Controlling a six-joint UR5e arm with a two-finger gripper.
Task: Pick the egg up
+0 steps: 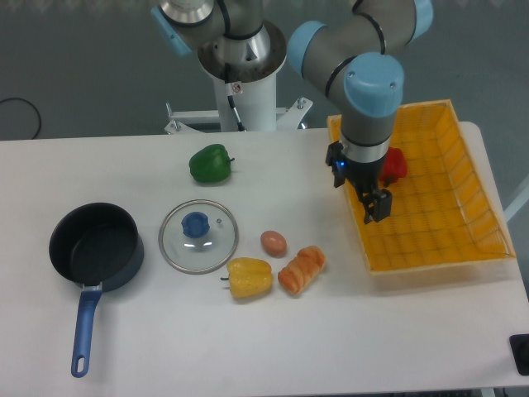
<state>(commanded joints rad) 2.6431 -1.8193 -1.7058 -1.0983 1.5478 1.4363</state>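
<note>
The egg (274,242) is a small brownish-pink oval lying on the white table, just left of an orange ridged croissant-like item (301,270) and above a yellow pepper (250,278). My gripper (374,212) hangs over the left part of the orange tray (479,207), well to the right of the egg and apart from it. Nothing shows between its fingers; whether they are open or shut is not clear from this angle.
A red pepper (394,164) lies in the tray behind the gripper. A green pepper (211,164), a glass lid with a blue knob (198,236) and a dark pot with a blue handle (94,248) sit to the left.
</note>
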